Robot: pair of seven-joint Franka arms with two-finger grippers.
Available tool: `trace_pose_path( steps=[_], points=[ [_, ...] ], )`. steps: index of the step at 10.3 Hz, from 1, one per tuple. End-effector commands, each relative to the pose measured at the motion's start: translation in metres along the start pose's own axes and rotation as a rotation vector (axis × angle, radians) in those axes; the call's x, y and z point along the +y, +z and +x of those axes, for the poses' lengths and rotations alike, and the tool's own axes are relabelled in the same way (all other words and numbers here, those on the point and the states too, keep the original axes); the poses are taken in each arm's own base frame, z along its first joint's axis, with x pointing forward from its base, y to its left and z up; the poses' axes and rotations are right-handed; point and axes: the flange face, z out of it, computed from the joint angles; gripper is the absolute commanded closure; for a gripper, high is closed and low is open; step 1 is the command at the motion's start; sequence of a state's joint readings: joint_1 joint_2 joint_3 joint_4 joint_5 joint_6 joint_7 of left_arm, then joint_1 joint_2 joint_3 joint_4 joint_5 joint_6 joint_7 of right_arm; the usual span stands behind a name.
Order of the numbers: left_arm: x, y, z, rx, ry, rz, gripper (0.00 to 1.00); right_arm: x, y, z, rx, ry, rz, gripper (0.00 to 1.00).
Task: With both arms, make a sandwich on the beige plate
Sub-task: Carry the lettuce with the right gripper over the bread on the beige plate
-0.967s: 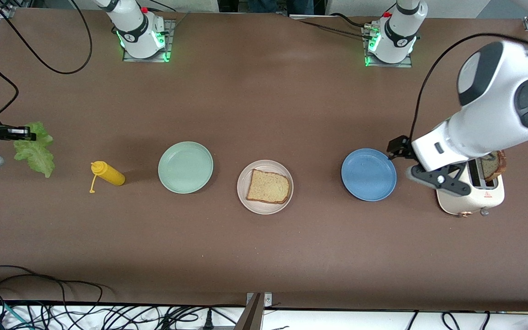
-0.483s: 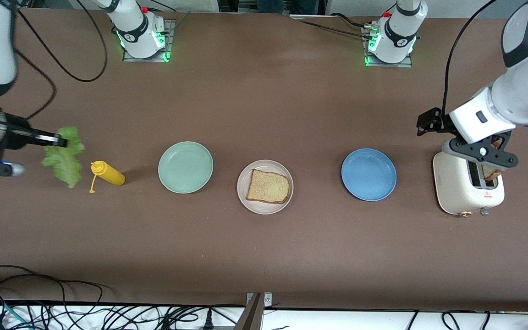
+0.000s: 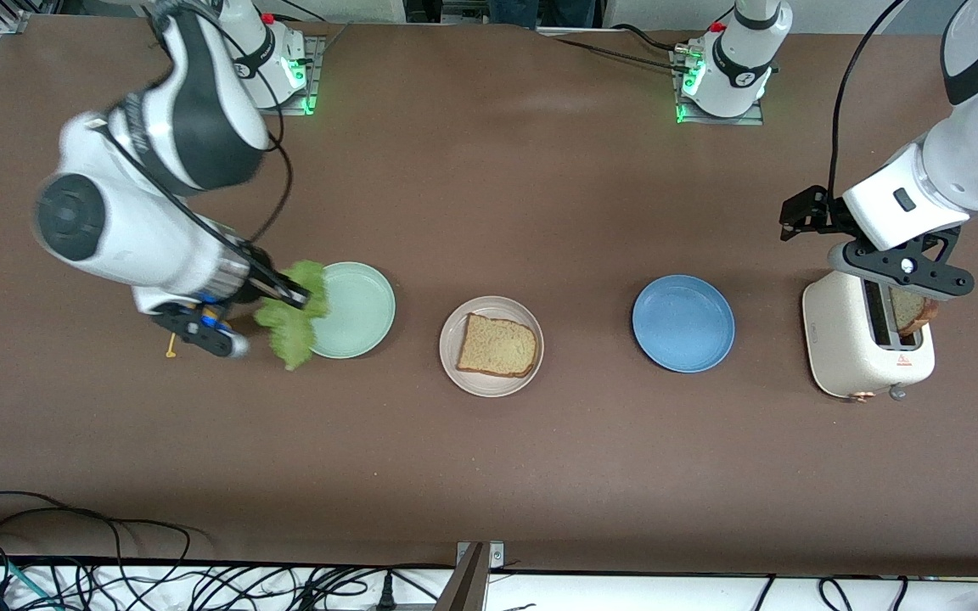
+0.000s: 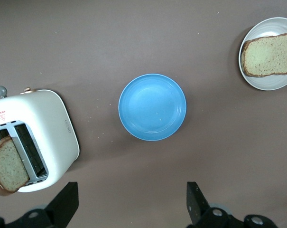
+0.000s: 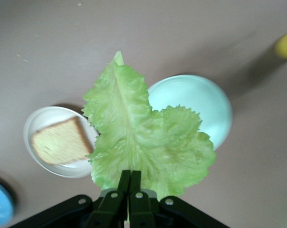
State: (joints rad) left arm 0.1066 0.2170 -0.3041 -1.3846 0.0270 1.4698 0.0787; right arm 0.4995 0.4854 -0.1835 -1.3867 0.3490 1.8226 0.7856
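Green lettuce leaf [image 3: 289, 318] swinging in, pinched tight in my right gripper [image 3: 295, 297]!
Left of frame a second ago, now over the mint plate [image 3: 359, 307]; bread slice [image 3: 497, 346] waits on the beige plate [image 3: 465, 378], centre. My left gripper [image 3: 896, 263] gapes above the toaster [image 3: 845, 356].

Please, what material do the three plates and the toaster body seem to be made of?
The beige plate, mint-green plate and blue plate look like matte plastic or a similar composite: flat even colour, thin low rims, only soft sheen. Glazed ceramic seems less likely. The toaster body looks like smooth cream plastic or painted metal, with rounded corners and a faint gloss; the look leaves that open.
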Motion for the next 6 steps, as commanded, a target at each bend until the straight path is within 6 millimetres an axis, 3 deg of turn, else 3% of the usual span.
trace_pose_path(
  steps=[1,3,5,6],
  points=[
    [-0.003,-0.006,-0.009,-0.002,-0.018,0.035,0.0,-0.053,0.05,-0.013,-0.005,0.159,0.134,1.0],
    [0.002,-0.008,-0.02,0.007,-0.025,0.042,0.0,-0.094,0.086,-0.039,-0.007,0.275,0.252,1.0],
    [0.004,-0.007,-0.04,0.072,-0.069,0.046,0.0,-0.12,0.115,-0.065,-0.034,0.31,0.305,1.0],
    [0.001,-0.007,-0.041,0.085,-0.138,0.035,0.0,-0.128,0.133,-0.078,-0.038,0.319,0.31,1.0]
  ],
)
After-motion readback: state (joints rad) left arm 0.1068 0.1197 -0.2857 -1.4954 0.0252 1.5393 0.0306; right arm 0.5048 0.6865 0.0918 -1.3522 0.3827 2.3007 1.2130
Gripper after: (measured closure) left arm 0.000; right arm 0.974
